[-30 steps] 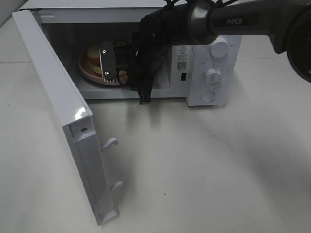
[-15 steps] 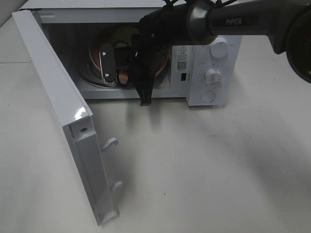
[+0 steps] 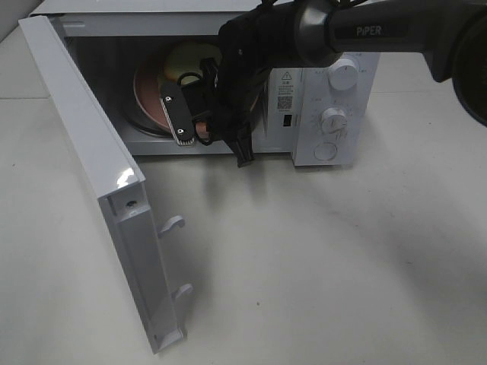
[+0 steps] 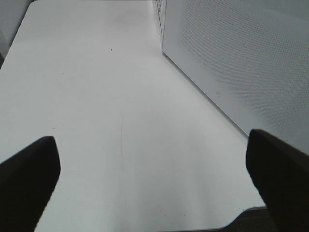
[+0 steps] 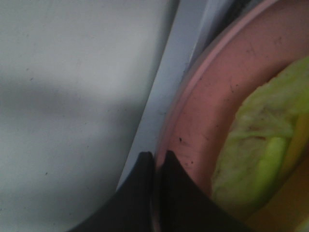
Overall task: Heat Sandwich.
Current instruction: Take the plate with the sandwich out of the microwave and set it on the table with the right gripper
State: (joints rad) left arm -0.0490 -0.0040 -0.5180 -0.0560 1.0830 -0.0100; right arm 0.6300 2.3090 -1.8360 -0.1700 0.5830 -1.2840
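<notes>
Gripping the pink plate (image 5: 203, 130) by its rim, the right gripper (image 5: 155, 162) has its jaws clenched just inside the open microwave (image 3: 319, 114). The plate sits tilted there, and the sandwich (image 5: 260, 159) lies on it, near the raised side. The sandwich could slide off — the tilt invites it. The left gripper (image 4: 154, 169) hangs released over the worktop (image 4: 106, 106).

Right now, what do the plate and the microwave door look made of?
Plate: pink, matte, smooth rim with dark specks; probably plastic or glazed ceramic, cannot tell which. Door: white glossy shell with a bright highlight and moulded latch hooks, likely plastic or painted metal.
</notes>
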